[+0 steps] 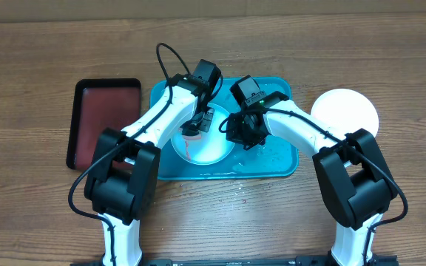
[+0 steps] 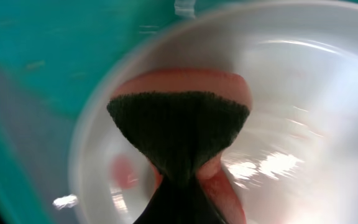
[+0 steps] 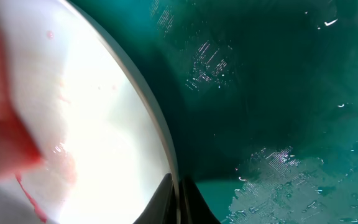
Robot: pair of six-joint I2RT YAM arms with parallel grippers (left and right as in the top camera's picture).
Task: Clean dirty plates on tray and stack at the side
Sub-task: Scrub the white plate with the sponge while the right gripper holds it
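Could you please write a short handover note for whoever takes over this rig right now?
Left gripper: shut on a sponge, pressed on the smeared plate.
Right gripper: shut on that plate's right rim.
The plate lies on the wet turquoise tray, red smears on it.
Done: one white plate, looking clean, sits on the table right of the tray.
To do: finish scrubbing, then stack this plate there. No third plate in view.
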